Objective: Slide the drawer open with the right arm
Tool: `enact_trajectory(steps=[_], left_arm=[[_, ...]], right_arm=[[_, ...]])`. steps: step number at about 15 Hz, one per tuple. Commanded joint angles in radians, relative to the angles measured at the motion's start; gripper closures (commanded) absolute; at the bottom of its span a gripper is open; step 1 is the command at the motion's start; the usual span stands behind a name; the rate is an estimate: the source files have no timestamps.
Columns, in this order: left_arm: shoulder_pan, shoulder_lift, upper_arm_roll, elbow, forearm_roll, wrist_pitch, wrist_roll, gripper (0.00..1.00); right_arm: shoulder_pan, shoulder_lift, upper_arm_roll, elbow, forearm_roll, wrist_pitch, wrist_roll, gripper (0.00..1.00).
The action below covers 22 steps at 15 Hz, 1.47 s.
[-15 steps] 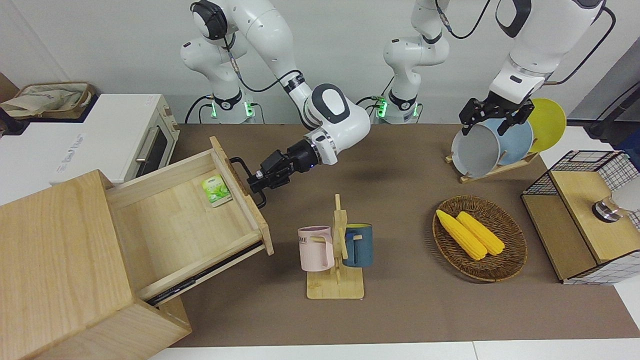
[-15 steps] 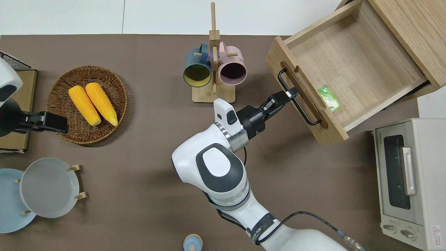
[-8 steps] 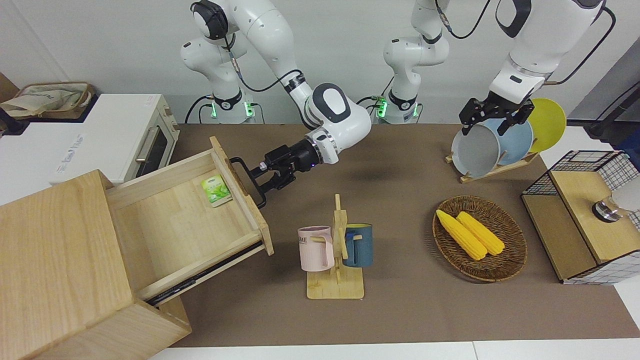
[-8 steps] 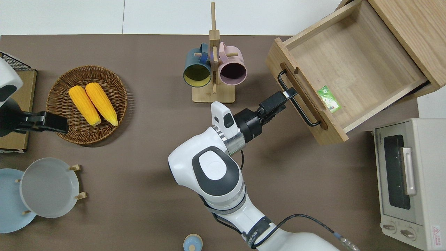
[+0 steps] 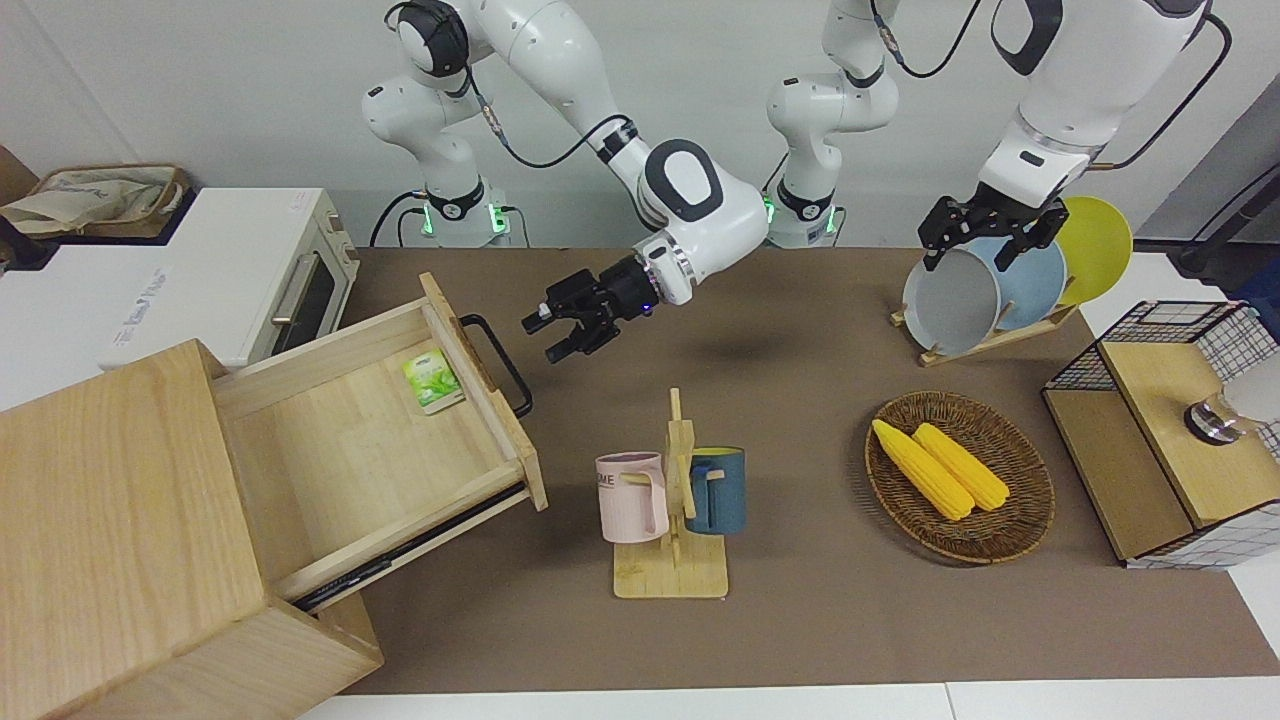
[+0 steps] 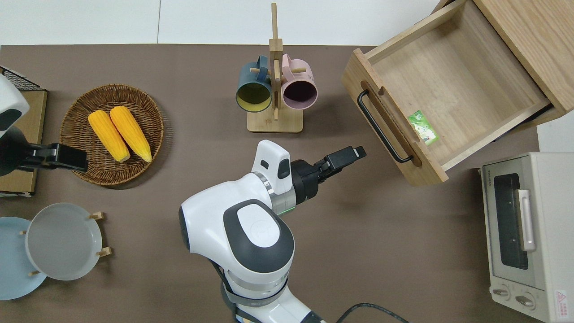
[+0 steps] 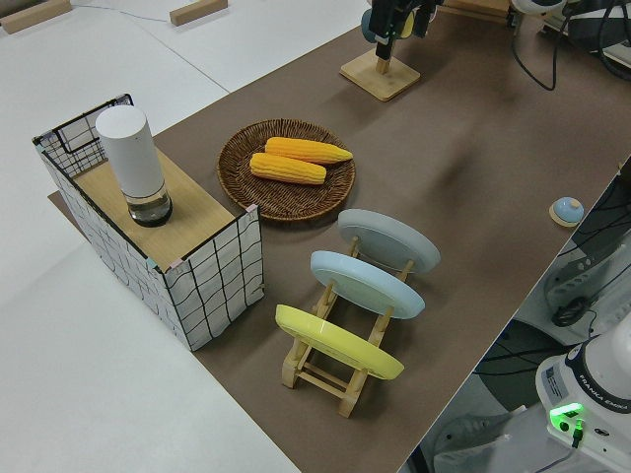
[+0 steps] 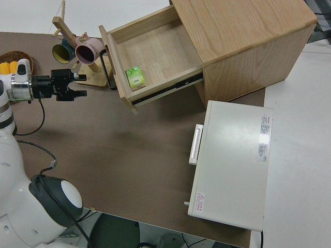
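I see the drawer (image 5: 380,440) pulled well out of the cabinet (image 5: 130,530) at the right arm's end of the table, handle (image 5: 497,362) facing the mug stand (image 5: 672,500). The right gripper (image 5: 548,334) hangs over bare mat, near the handle but apart from it, fingers spread and holding nothing.

The overhead view shows the gap between gripper (image 6: 347,154) and handle (image 6: 383,128) plainly; the front view makes it look tighter. The right side view shows part of the cabinet's top and the oven (image 8: 235,165) from above, label strips on its lid too small to read. The left side view gives the plate rack (image 7: 350,325) with three plates (yellow, blue, grey), the corn basket (image 7: 287,168) and a white cylinder (image 7: 135,163) on the wire rack; the drawer is out of its frame.

Left arm parked; its fingers are spread.

Brown mat (image 6: 403,251) over a white table, pale wall at the robots' end.

Green packet (image 6: 423,127) in the drawer, print unreadable. Pink mug (image 5: 632,496) lettering ends in "ME".
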Motion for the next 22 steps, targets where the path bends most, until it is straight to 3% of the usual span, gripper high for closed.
enact_trajectory(steps=[1,7,11,15,19,22], left_arm=[[0.004,0.011,-0.006,0.024,0.017,-0.02,0.01,0.01],[0.004,0.011,-0.006,0.024,0.017,-0.02,0.01,0.01],[0.004,0.011,-0.006,0.026,0.017,-0.02,0.01,0.01],[0.004,0.011,-0.006,0.024,0.017,-0.02,0.01,0.01],[0.004,0.011,-0.006,0.024,0.017,-0.02,0.01,0.01],[0.004,0.011,-0.006,0.026,0.017,-0.02,0.01,0.01]], right_arm=[[-0.042,-0.087,-0.017,0.037,0.21,0.033,0.0,0.015],[-0.213,-0.236,-0.014,0.038,0.538,0.105,-0.014,0.015],[-0.356,-0.295,-0.008,0.038,0.741,0.154,-0.06,0.015],[-0.502,-0.324,-0.004,0.037,0.878,0.18,-0.182,0.015],[-0.64,-0.324,-0.004,0.032,0.997,0.223,-0.314,0.015],[-0.712,-0.312,-0.002,0.028,1.027,0.233,-0.399,0.015]])
